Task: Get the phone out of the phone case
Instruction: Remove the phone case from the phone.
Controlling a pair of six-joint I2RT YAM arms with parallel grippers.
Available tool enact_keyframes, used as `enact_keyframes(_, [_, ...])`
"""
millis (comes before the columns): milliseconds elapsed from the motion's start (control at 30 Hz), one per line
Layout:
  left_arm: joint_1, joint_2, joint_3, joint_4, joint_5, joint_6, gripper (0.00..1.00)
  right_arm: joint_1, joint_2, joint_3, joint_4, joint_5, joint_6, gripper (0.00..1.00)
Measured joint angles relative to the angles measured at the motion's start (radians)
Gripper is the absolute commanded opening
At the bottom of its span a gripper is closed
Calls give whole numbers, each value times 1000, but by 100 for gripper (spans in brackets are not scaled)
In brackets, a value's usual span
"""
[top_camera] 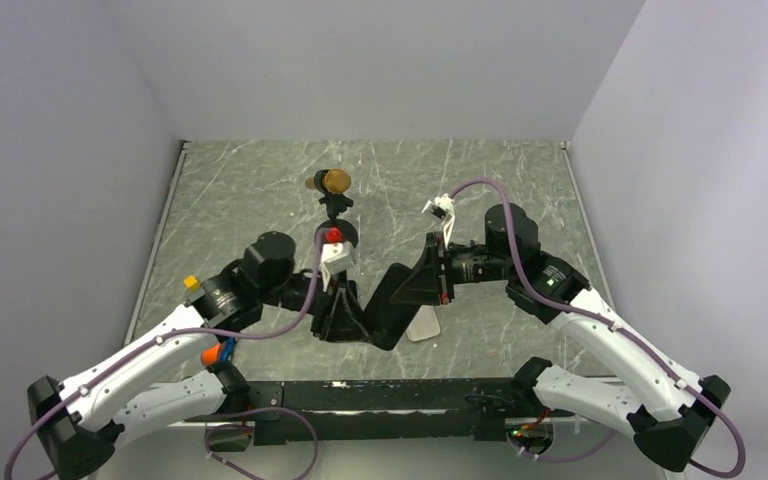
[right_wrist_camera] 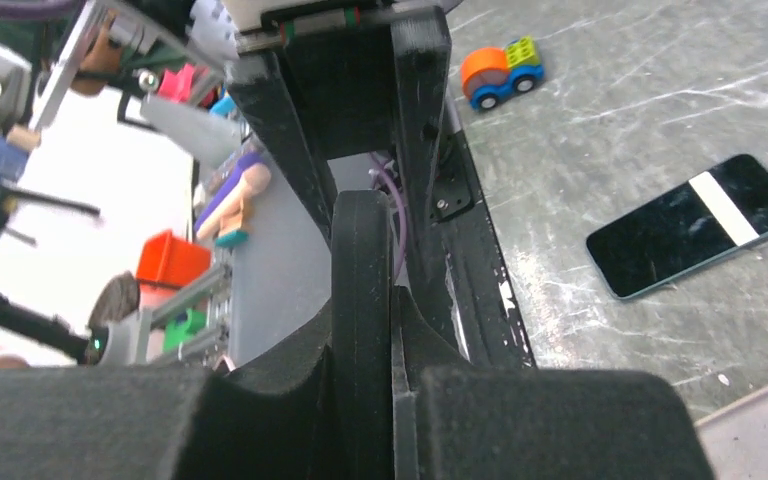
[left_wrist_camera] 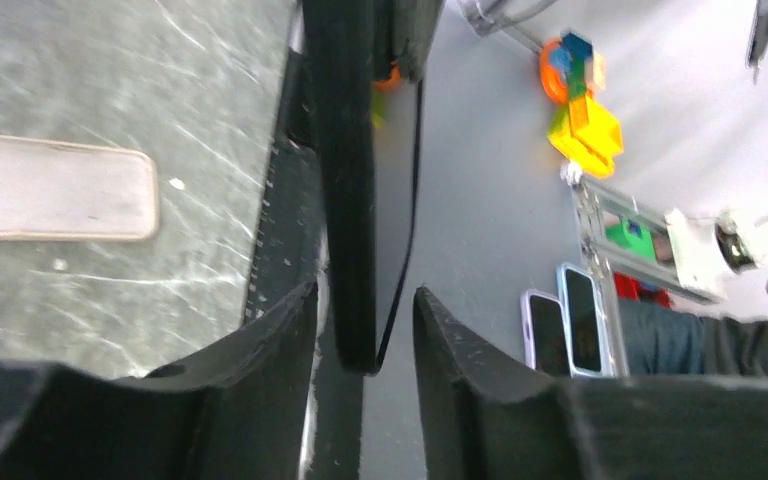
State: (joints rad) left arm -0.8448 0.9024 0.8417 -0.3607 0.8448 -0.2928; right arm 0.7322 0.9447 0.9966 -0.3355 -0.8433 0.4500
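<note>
The black phone case hangs edge-on between my two grippers above the table's near middle. My right gripper is shut on it; in the right wrist view both pads press the case flat. My left gripper is open, and in the left wrist view its jaws straddle the case's lower end with a gap on each side. A pale slab lies flat on the table just right of the case and apart from it. It shows near a dark screen in the right wrist view and also in the left wrist view.
A gold-topped stand rises behind the grippers. A small orange, blue and green toy car lies on the marble table near the left arm. The black front rail runs just below the grippers.
</note>
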Motion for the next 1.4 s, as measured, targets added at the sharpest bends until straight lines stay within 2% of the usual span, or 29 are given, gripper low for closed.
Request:
enact_keyframes(133, [107, -108, -124, 181, 2, -103, 56, -32, -35, -6, 23, 73, 86, 0])
enact_keyframes(233, [148, -163, -211, 275, 22, -179, 75, -66, -56, -6, 76, 75, 140, 0])
enact_keyframes(400, [158, -160, -227, 334, 51, -216, 77, -82, -39, -6, 146, 49, 191, 0])
enact_keyframes(467, [161, -161, -220, 334, 56, -208, 75, -82, -29, -6, 150, 46, 197, 0])
enact_keyframes(600, [165, -166, -209, 348, 76, -204, 54, -82, -28, -6, 161, 25, 204, 0])
enact_keyframes(667, [169, -167, -205, 359, 82, -206, 47, -82, -28, -6, 172, 12, 209, 0])
enact_keyframes(800, [179, -159, -203, 388, 101, -220, 50, -83, -30, -11, 194, -17, 216, 0])
enact_keyframes(967, [184, -138, -202, 431, 140, -247, 61, -84, -38, -11, 195, -31, 207, 0])
enact_keyframes(1100, [184, -129, -187, 443, 172, -252, 64, -84, -45, -11, 184, -33, 196, 0])
enact_keyframes(1133, [184, -126, -179, 446, 182, -252, 62, -84, -46, -11, 183, -34, 195, 0])
enact_keyframes(1233, [184, -124, -163, 451, 198, -251, 49, -84, -48, -11, 179, -34, 193, 0])
enact_keyframes(1400, [184, -119, -143, 448, 208, -251, 37, -84, -48, -12, 175, -34, 190, 0])
